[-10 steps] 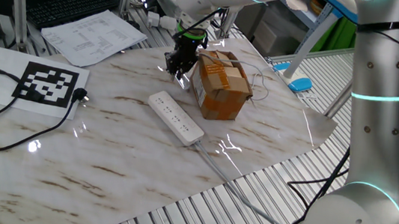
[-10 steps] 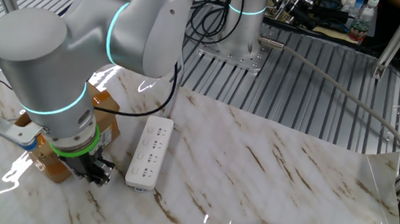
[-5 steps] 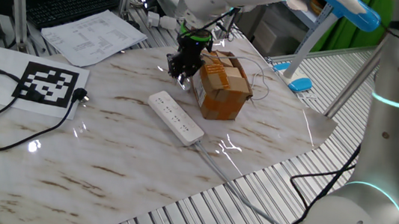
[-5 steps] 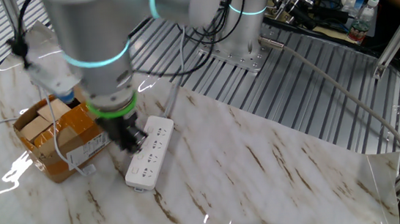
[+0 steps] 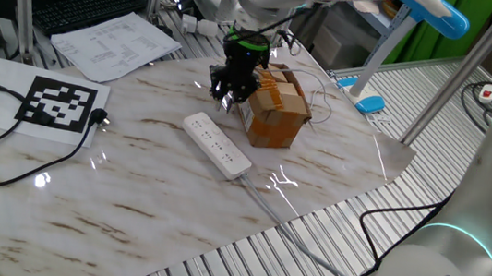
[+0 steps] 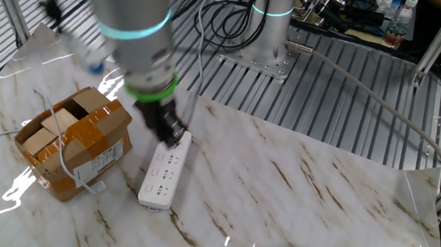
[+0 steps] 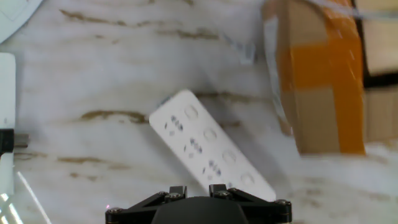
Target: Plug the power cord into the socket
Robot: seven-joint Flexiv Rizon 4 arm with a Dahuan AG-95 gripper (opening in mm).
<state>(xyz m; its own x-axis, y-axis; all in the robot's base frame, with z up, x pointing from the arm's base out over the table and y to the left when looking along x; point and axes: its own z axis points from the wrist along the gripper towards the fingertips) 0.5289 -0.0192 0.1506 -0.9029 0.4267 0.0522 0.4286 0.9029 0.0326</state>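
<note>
My jaws above bench (image 5: 150, 164), over socket (image 7: 210, 148) end nearest cardboard box (image 5: 274, 107); socket flat, diagonal below. Jaw opening: small.

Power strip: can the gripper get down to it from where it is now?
Probably yes. The gripper hangs well above the power strip, whose outlet face lies bare in the hand view. The cardboard box sits close beside it, apart, not over it.
</note>
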